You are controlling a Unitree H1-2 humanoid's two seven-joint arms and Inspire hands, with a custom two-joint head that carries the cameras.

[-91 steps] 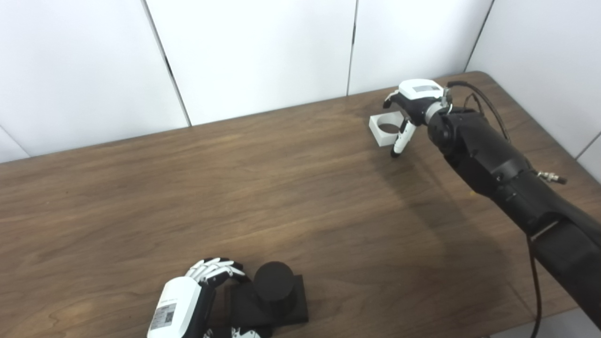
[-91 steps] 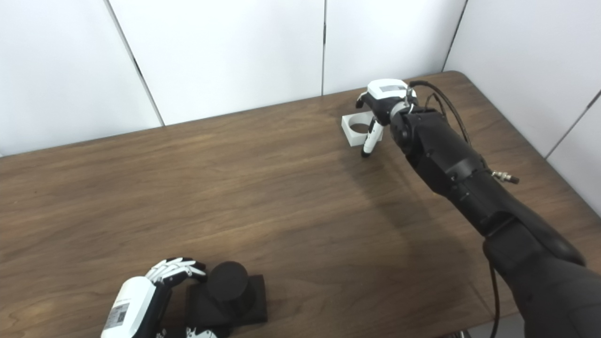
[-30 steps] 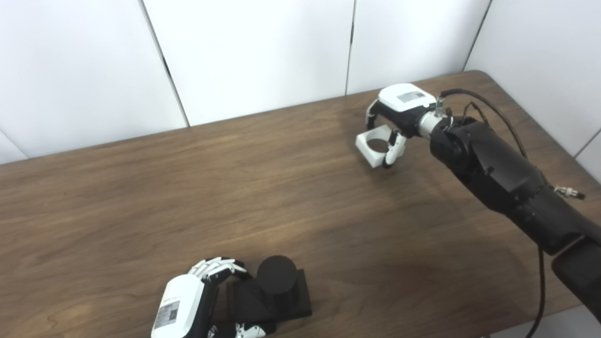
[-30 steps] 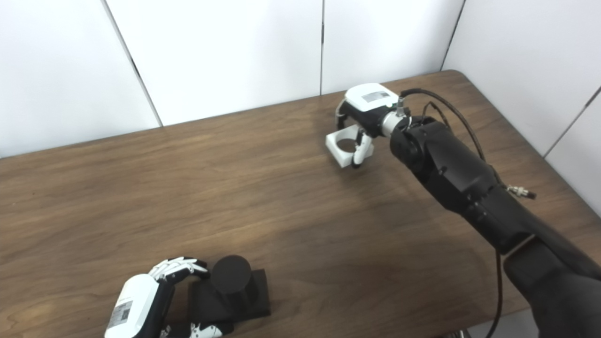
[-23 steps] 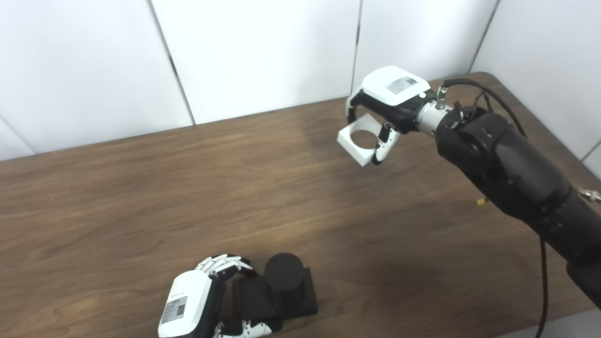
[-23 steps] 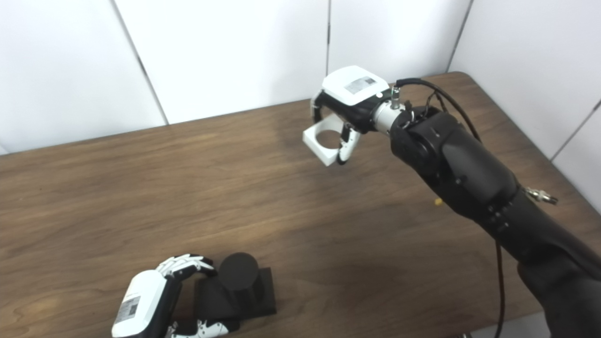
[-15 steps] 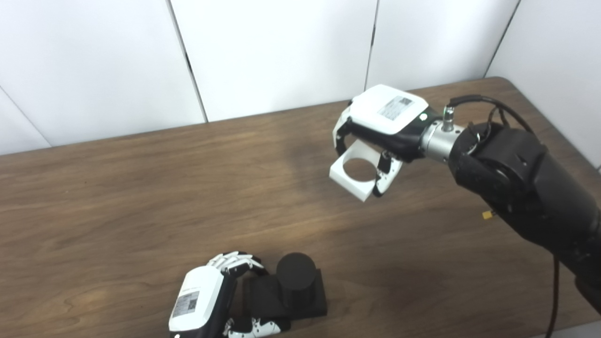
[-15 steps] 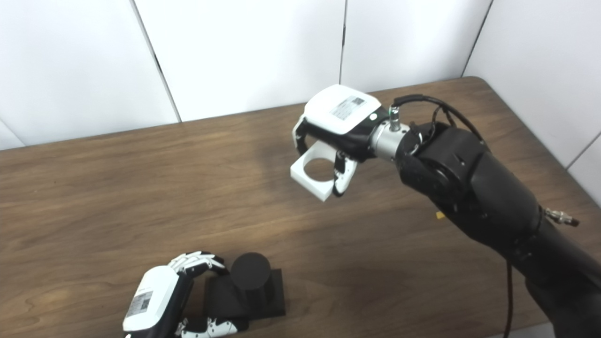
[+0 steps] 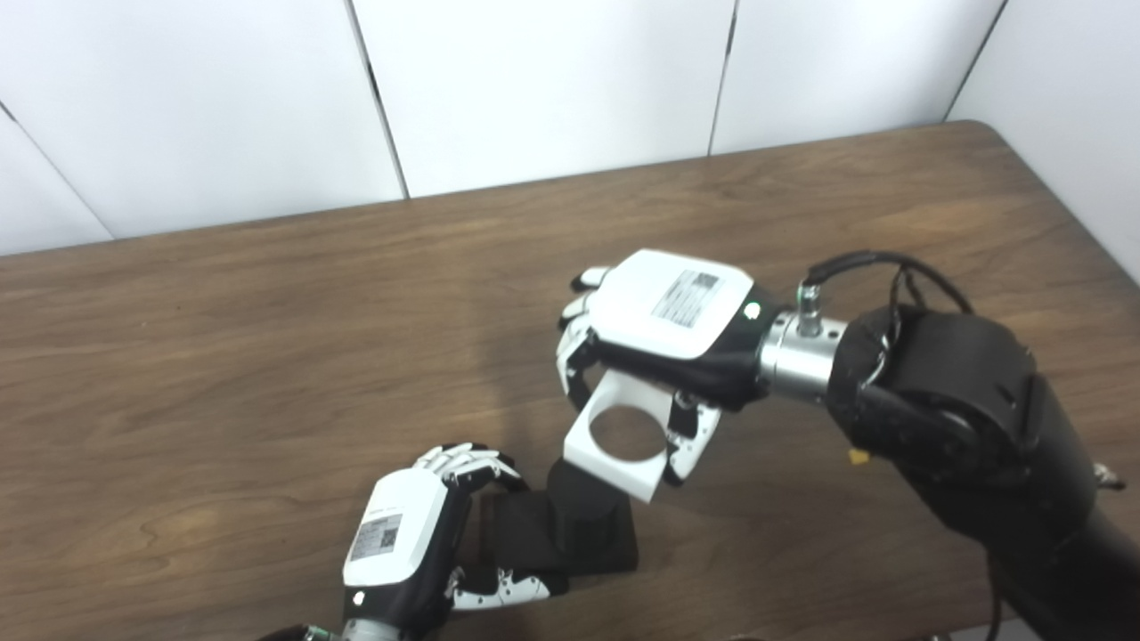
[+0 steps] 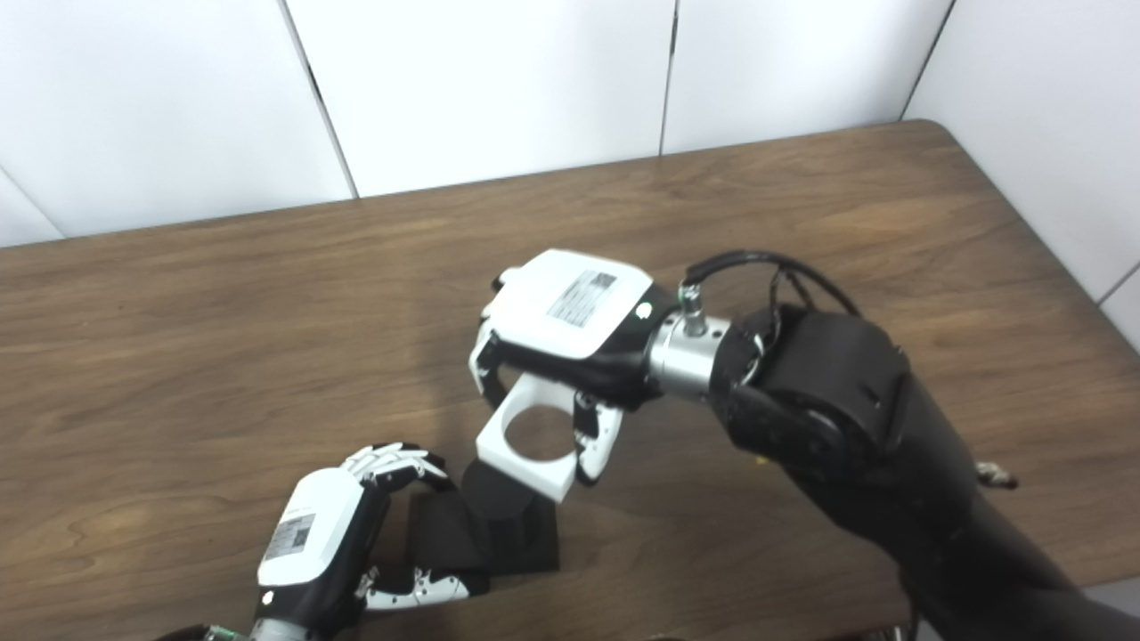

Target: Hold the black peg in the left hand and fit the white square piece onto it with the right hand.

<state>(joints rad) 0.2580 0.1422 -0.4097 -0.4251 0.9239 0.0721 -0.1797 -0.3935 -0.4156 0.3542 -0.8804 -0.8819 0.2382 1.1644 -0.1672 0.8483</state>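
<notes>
Gripping: left hand [image 9: 405,543] black peg [image 10: 499,503] | right hand [image 9: 663,325] white square piece [image 9: 623,441] | views agree

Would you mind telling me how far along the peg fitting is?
Done: left hand grips the black peg's base; right hand holds the white piece. In hand: the piece hangs tilted above the peg, overlapping its top. Left: line up the hole and seat it.

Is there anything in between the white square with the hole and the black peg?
Nothing: the white square piece hangs just above the black peg, overlapping its top in both eye views. Whether they touch is unclear.
</notes>
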